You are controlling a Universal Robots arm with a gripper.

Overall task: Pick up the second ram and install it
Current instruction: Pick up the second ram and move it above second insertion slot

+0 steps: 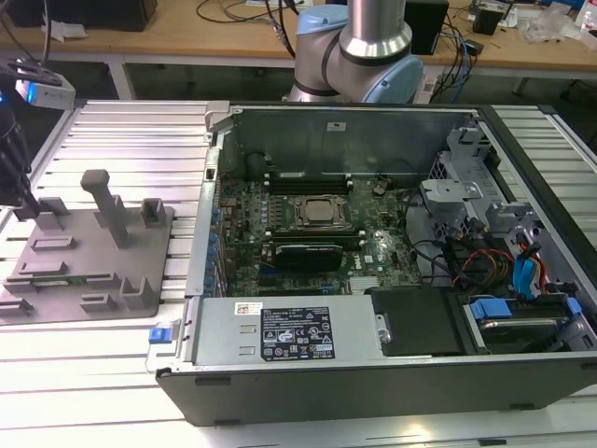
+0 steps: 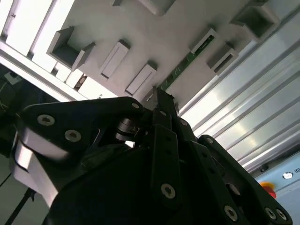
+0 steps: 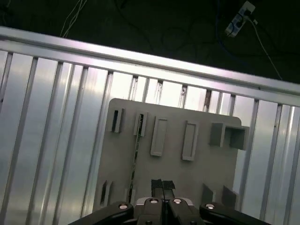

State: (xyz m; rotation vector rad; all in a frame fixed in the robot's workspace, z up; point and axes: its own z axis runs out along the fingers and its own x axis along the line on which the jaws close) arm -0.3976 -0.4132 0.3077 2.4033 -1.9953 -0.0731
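Observation:
The second ram is a thin green stick standing on edge in a slot of the grey fixture plate. In the second wrist view the second ram shows as a green strip between two fixture blocks. My gripper hovers over the plate's edge, beside the stick and apart from it. Its fingers are shut with nothing between them. In the exterior view the gripper hangs over the far corner of the plate at that view's left.
An open computer case lies at the exterior view's right, with the CPU socket and black memory slots on the motherboard. One tall grey post rises from the fixture plate. The ribbed aluminium table carries both.

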